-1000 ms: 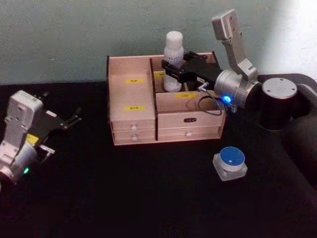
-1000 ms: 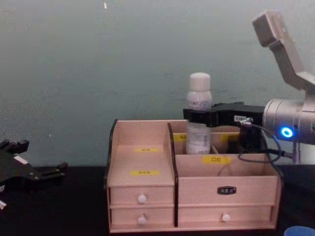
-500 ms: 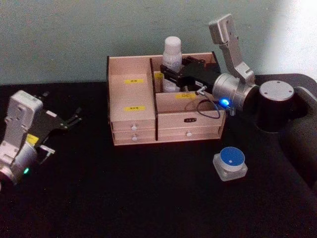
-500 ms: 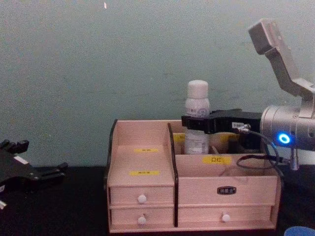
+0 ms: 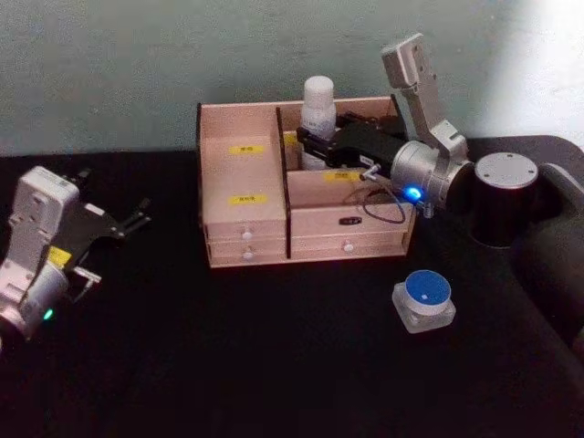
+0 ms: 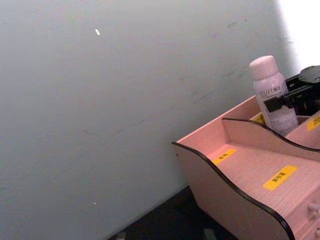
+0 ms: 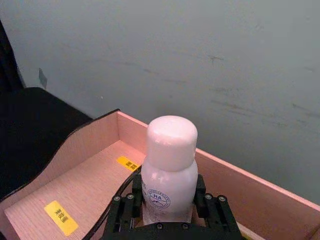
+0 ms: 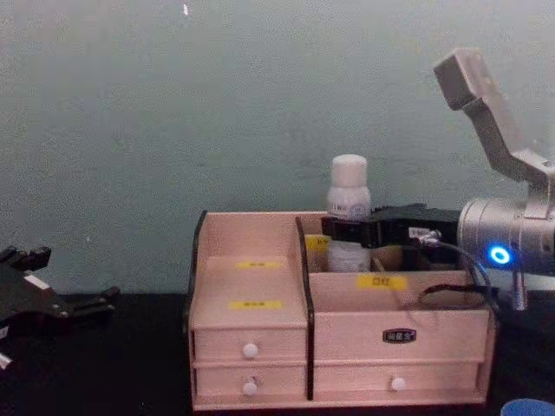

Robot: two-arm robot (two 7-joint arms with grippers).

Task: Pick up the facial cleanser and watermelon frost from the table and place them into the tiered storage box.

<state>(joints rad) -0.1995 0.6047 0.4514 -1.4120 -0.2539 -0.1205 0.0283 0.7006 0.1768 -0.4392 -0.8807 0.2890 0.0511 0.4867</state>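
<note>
Fingers (image 7: 123,212) of R gripper (image 5: 317,146) clamp cleanser bottle (image 7: 170,170) in box (image 5: 239,123).

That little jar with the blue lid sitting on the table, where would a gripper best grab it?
Probably from above: the jar stands upright and low, apart from the tiered storage box. Close on the flat sides of its clear squarish base, below the round blue lid.
</note>
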